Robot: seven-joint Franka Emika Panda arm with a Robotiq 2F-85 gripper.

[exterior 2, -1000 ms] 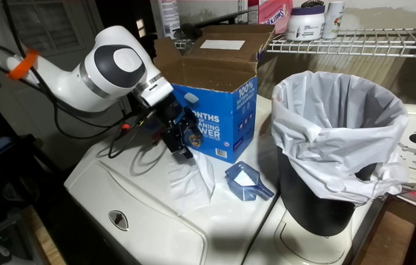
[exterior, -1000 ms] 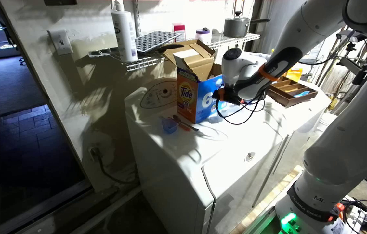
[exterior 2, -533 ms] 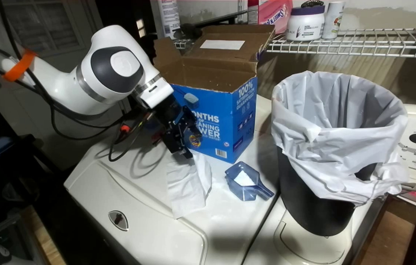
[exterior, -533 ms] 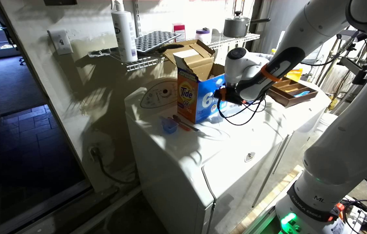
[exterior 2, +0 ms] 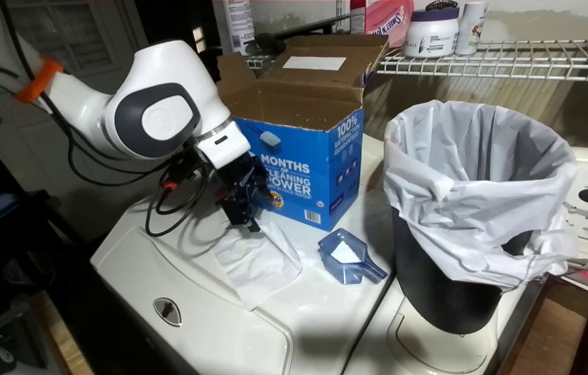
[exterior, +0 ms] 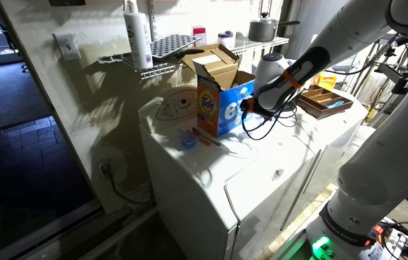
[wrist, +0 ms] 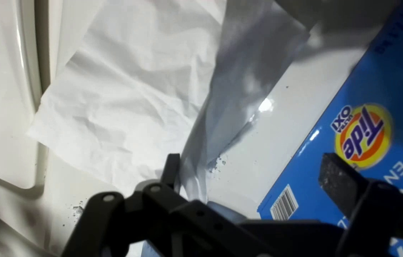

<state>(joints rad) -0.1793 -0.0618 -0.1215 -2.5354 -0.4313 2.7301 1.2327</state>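
A: Your hand [wrist: 251,166] has turned since half a second ago. In an exterior view it covers less of the blue Tide box [exterior 2: 304,177]: you can now read all of "MONTHS" and nearly all of "CLEANING POWER", whose first letters it hid from you.

B: Your white sheet [exterior 2: 260,271] has changed as well. You saw it lying as a narrower strip; now it spreads wider over the tabletop [exterior 2: 320,312], one corner farther toward the lid [exterior 2: 221,325].

A: Is it pinched in your fingers?

B: The wrist view shows you both fingertips [wrist: 170,170] set wide apart. One stands right by the sheet's raised fold, though you cannot tell whether they touch; the other appears over the front of your box.

A: So your sheet lies below your hand, near the box but apart from it.

B: Yes. Your blue scoop [exterior 2: 351,273] of white powder [exterior 2: 346,253] sits where it did, between the sheet and the lined bin [exterior 2: 426,289]. Your box hasn't moved either.
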